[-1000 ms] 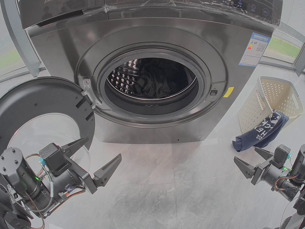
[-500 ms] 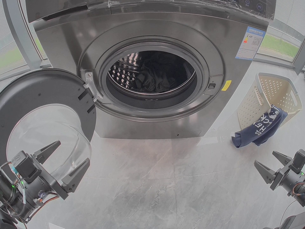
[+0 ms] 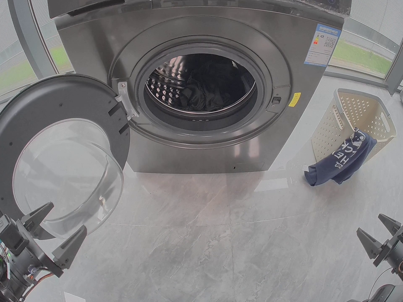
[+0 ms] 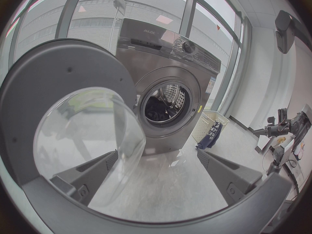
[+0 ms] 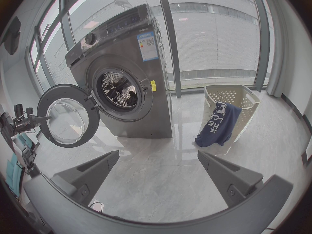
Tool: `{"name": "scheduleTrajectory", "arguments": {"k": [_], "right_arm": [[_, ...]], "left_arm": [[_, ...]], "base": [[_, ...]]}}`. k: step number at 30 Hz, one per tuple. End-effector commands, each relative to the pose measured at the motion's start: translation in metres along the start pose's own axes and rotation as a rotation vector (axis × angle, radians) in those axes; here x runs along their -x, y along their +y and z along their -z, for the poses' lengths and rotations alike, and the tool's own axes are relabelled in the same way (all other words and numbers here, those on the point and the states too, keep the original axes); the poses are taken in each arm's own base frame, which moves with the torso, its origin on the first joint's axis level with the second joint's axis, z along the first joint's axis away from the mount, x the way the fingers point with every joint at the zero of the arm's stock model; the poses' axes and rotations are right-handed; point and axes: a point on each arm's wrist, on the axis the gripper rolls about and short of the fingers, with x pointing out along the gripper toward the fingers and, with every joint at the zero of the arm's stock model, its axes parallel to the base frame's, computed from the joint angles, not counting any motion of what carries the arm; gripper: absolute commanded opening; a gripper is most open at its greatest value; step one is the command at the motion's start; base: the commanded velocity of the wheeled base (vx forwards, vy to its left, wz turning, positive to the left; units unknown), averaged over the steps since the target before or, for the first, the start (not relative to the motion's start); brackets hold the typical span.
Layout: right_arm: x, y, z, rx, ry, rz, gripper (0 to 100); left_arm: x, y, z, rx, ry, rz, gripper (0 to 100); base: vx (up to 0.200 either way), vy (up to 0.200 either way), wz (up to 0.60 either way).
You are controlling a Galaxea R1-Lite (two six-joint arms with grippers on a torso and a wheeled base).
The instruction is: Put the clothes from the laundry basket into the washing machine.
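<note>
The silver washing machine [image 3: 201, 30] stands ahead with its round door [image 3: 63, 147] swung open to the left. Dark clothes [image 3: 205, 89] lie inside the drum. To the right, the cream laundry basket [image 3: 369, 110] has a navy garment [image 3: 342, 160] with white lettering hanging over its rim onto the floor. My left gripper [image 3: 58, 227] is open and empty, low at the left just in front of the door. My right gripper [image 3: 380, 231] is open and empty at the lower right, well short of the basket. The basket [image 5: 232, 96] and navy garment [image 5: 219, 124] lie ahead in the right wrist view.
Grey tiled floor [image 3: 218, 240] stretches between me and the machine. Window frames stand behind the machine [image 5: 172, 43]. The open door's glass bowl [image 4: 91, 137] sits close before my left gripper.
The whole view has shifted as the camera backed away; the machine looks farther. Both grippers now appear nearer the bottom corners of the head view and stay open.
</note>
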Motion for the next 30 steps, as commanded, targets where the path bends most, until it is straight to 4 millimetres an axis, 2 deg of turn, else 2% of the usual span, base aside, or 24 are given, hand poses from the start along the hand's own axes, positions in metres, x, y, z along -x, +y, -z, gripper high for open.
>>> {"name": "scheduleTrajectory", "arguments": {"k": [1, 6, 13, 18, 21, 27, 30], "right_arm": [[0.019, -0.005, 0.004, -0.011, -0.103, 0.045, 100], [0.026, -0.007, 0.005, -0.007, -0.147, 0.082, 100], [0.041, -0.01, 0.015, -0.001, -0.193, 0.171, 100], [0.051, -0.01, 0.028, 0.0, -0.193, 0.197, 100], [0.06, -0.01, 0.043, -0.002, -0.192, 0.234, 100], [0.065, -0.006, 0.054, 0.047, -0.191, 0.252, 100], [0.065, -0.007, 0.058, 0.054, -0.159, 0.269, 100]], "left_arm": [[0.036, 0.007, 0.006, 0.05, -0.074, -0.031, 100], [0.06, 0.01, 0.019, 0.05, -0.083, -0.045, 100], [0.085, 0.01, 0.039, 0.048, -0.09, -0.097, 100], [0.089, 0.01, 0.046, 0.045, -0.08, -0.133, 100], [0.09, 0.009, 0.048, 0.041, -0.084, -0.179, 100], [0.093, 0.008, 0.053, 0.017, -0.066, -0.233, 100], [0.092, 0.007, 0.054, -0.04, -0.059, -0.307, 100]], "base": [[0.0, 0.0, 0.0], [-0.16, 0.0, 0.0], [0.0, 0.0, 0.0], [0.0, 0.0, 0.0], [0.0, 0.0, 0.0], [0.0, -0.2, 0.0], [0.0, 0.0, 0.0]]}}
